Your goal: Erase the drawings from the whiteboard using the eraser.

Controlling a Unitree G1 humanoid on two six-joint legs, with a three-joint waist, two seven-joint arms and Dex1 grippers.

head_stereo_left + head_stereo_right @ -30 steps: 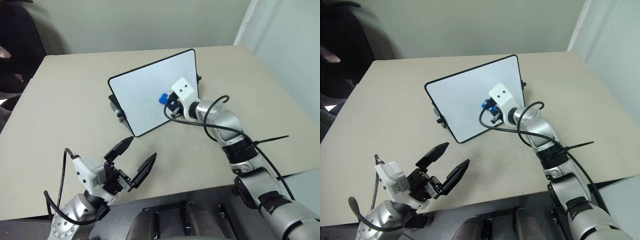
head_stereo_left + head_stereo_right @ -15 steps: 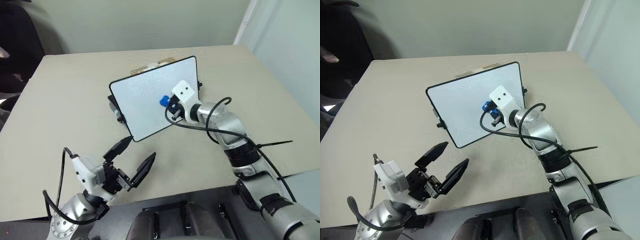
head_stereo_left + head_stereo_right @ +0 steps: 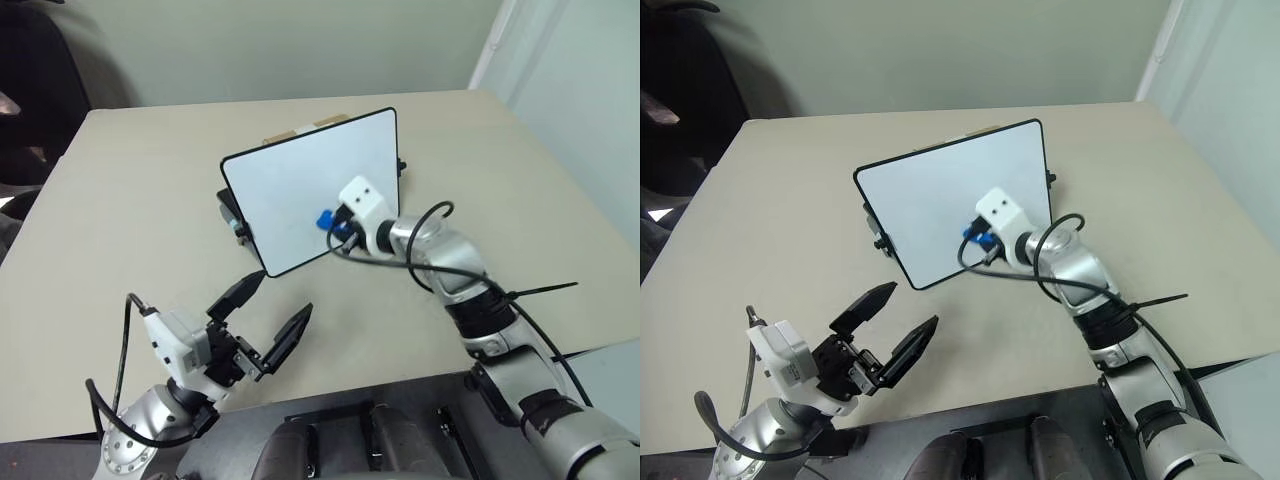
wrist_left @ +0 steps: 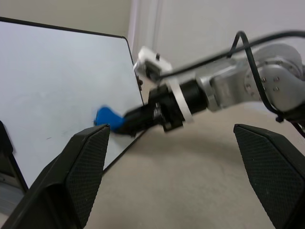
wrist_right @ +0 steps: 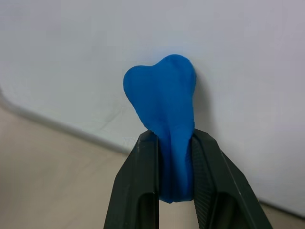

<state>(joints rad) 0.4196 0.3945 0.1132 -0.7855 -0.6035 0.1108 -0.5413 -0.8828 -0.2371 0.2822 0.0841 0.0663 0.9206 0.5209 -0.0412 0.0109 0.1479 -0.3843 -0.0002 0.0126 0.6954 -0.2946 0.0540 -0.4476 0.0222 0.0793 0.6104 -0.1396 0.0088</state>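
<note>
With the right claw (image 3: 973,240) clenched on the blue eraser (image 5: 162,102), whose tip meets the propped whiteboard (image 3: 290,185) low down, wiping calls for light, even pressure.

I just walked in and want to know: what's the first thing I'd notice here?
Probably the bright blue eraser, squeezed between the black fingers of the right gripper and pressed against the whiteboard, which stands tilted in the middle of the beige table. Next, near the table's front edge, the left gripper hangs with its fingers spread wide and holds nothing.
</note>
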